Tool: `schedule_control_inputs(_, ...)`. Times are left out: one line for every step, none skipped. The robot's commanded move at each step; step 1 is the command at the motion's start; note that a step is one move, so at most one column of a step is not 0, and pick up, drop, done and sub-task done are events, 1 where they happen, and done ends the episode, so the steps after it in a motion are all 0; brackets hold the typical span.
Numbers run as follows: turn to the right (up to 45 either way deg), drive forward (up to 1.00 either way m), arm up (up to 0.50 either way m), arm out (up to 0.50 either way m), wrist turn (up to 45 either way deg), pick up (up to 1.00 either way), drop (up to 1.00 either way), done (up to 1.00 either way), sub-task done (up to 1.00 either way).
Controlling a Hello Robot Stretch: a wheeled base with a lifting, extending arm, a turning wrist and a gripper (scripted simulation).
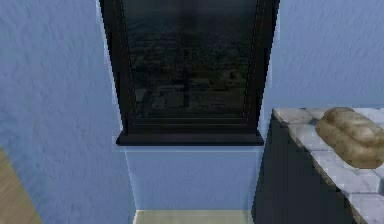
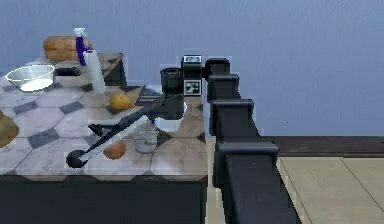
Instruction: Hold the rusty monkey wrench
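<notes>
Arm (image 2: 240,150) bears end effector (image 2: 162,106) over countertop; hold undeterminable.

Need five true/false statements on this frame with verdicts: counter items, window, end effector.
1. A black-framed dark window is set in a blue wall. True.
2. The clear glass bowl sits on the floor. False: it is on the grey tiled countertop.
3. The long dark gripper is over that countertop. True.
4. The white spray bottle with a purple top lies on its side. False: it stands upright.
5. The end effector plainly holds nothing. False: things on the countertop sit behind it, so this cannot be told.
</notes>
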Motion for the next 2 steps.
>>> schedule_control_inputs(0.0,0.0,0.0,0.0,45.0,0.0,0.0,0.0,0.0)
schedule_control_inputs(0.0,0.0,0.0,0.0,6.0,0.0,0.0,0.0,0.0)
